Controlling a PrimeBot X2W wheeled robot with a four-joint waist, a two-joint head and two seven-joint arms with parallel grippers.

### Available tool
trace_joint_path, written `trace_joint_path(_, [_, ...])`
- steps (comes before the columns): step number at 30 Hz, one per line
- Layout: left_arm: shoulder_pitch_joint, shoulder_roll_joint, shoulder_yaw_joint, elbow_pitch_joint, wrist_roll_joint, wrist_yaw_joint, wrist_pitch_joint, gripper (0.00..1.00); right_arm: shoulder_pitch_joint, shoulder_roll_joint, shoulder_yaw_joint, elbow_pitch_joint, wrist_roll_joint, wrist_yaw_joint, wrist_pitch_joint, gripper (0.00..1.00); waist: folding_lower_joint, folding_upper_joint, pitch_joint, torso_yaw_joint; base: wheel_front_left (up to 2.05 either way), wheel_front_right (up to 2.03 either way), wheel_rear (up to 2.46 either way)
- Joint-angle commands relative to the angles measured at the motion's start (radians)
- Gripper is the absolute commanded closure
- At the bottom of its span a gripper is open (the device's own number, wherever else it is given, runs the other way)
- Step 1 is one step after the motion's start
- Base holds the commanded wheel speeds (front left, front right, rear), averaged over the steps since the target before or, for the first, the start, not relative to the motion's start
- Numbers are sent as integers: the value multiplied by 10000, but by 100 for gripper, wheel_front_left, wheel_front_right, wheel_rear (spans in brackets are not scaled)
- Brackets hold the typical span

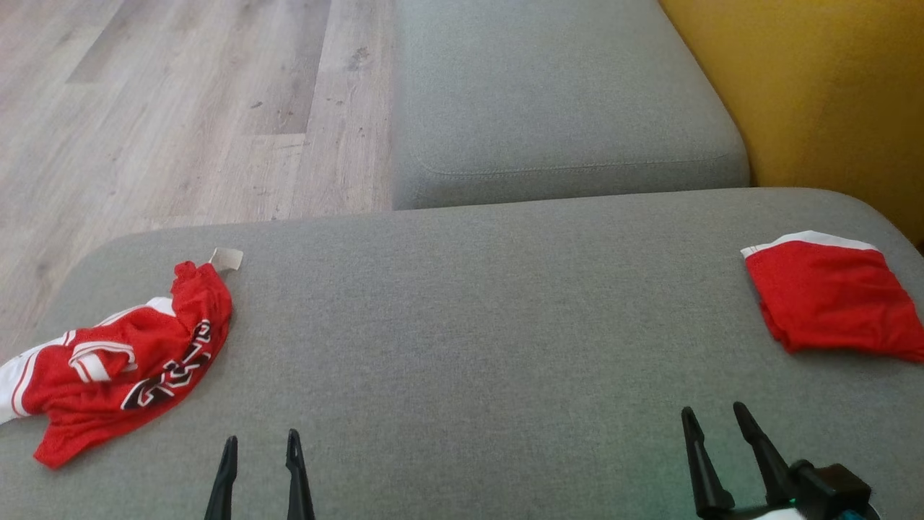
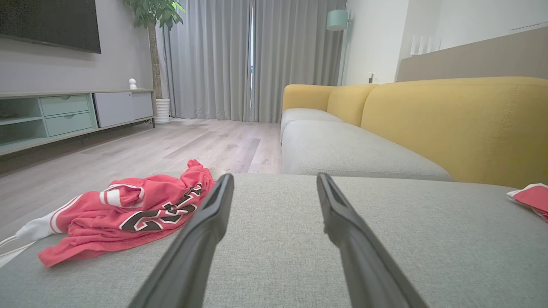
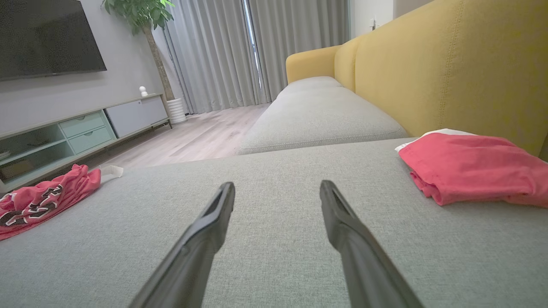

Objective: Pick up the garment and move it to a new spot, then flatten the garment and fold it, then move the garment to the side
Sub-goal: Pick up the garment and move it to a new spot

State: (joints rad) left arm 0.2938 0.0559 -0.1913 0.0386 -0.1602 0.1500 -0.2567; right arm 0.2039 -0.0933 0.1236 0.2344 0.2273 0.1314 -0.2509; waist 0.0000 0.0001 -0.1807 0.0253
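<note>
A crumpled red garment point(image 1: 123, 361) with white trim and black lettering lies in a heap at the left end of the grey sofa seat point(image 1: 469, 325); it also appears as the garment point(image 2: 128, 211) left of my left fingers and as the garment point(image 3: 38, 199) at far left. My left gripper point(image 1: 261, 448) is open and empty, low over the seat, to the right of the heap. My right gripper point(image 1: 715, 419) is open and empty near the front right. In the wrist views, the left gripper point(image 2: 274, 179) and right gripper point(image 3: 277, 188) both point across bare seat.
A folded red cloth with a white edge point(image 1: 830, 300) lies at the seat's right end, also the folded cloth point(image 3: 471, 169). A second grey seat cushion point(image 1: 563, 108) extends beyond, with the yellow backrest point(image 1: 830, 94) to the right. Wooden floor point(image 1: 180, 108) lies to the left.
</note>
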Motion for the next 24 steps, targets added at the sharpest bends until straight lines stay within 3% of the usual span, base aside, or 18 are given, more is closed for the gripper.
trace_joint_path(1, [-388,-56,377,-334,-55,-9,-51,0,-277,-60,225,-374,2,-7,-108,0,0,-1,10,7,0,0,0])
trace_joint_path(16, [-480,-56,438,-336,11,-62,-51,0,-252,-69,221,-370,14,-7,-108,0,0,-1,89,70,0,0,0])
trace_joint_path(24, [-567,-56,539,-417,-37,42,-51,0,-399,-188,540,-397,-11,-7,-109,0,0,-1,412,935,0,0,0])
